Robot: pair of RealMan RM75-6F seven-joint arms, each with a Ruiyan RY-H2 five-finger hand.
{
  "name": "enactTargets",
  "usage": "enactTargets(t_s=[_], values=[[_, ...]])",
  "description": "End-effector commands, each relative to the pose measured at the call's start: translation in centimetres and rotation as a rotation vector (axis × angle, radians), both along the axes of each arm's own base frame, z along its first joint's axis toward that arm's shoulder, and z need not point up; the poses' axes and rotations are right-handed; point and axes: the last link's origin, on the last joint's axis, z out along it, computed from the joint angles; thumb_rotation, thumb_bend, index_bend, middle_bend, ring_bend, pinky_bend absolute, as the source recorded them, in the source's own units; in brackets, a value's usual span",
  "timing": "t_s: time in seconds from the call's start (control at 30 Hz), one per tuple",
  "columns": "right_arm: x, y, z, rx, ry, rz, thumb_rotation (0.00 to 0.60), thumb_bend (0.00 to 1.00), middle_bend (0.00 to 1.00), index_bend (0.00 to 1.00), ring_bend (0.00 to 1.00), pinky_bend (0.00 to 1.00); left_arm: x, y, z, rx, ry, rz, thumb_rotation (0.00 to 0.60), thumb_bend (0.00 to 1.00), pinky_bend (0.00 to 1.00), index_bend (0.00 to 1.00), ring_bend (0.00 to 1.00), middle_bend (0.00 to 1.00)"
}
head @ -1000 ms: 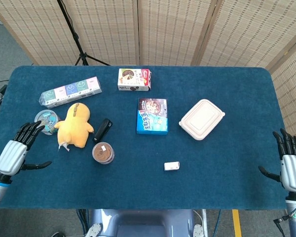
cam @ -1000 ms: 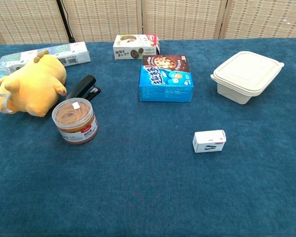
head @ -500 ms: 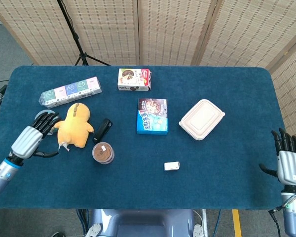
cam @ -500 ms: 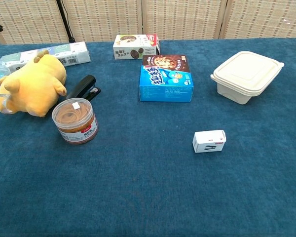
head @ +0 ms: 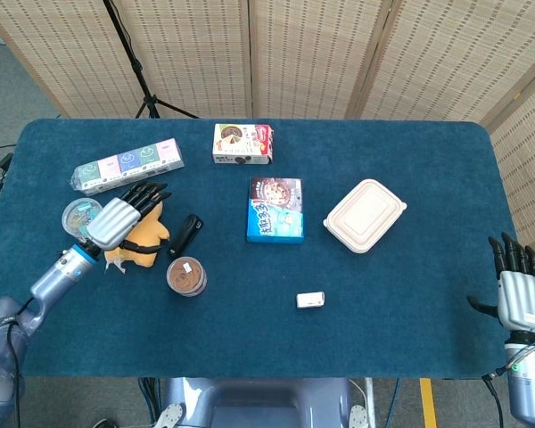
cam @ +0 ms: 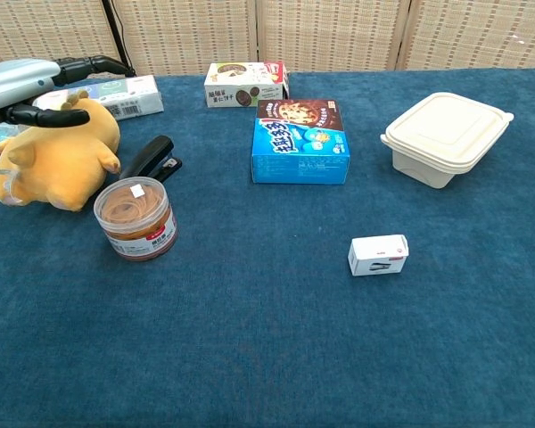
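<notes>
My left hand (head: 121, 217) hovers over the yellow plush chick (head: 141, 239), fingers spread and holding nothing; the chest view shows that left hand (cam: 36, 80) above the chick (cam: 58, 156). Just right of the chick lie a black stapler (head: 185, 235) and a round jar of rubber bands (head: 186, 275). My right hand (head: 517, 290) stands at the table's right edge, fingers apart and empty, far from every object.
A long multicolour box (head: 127, 165) and a round tape tub (head: 78, 215) lie at the left. A cookie box (head: 242, 144), a blue biscuit box (head: 275, 210), a white lidded container (head: 365, 215) and a small white box (head: 310, 300) sit on the blue table (head: 410, 294).
My left hand has swung right and forward from the table's left edge until it is over the plush chick. The right hand has sunk slightly at the right edge.
</notes>
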Motion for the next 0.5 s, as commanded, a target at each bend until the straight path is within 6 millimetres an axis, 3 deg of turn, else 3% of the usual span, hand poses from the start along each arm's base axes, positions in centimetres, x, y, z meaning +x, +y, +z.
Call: enactTargets(t_s=[0.03, 0.5], values=[[-0.1, 0.0, 0.1, -0.004, -0.003, -0.004, 0.6, 0.0, 0.0, 0.0, 0.0, 0.0, 0.2, 0.3, -0.7, -0.014, 0.006, 0.018, 0.0, 0.0, 0.0, 0.0, 0.0, 0.0], [-0.4, -0.2, -0.1, 0.005, -0.005, -0.019, 0.6, 0.0, 0.0, 0.0, 0.0, 0.0, 0.2, 1.2, -2.5, -0.05, 0.052, 0.086, 0.0, 0.0, 0.0, 0.0, 0.0, 0.0]])
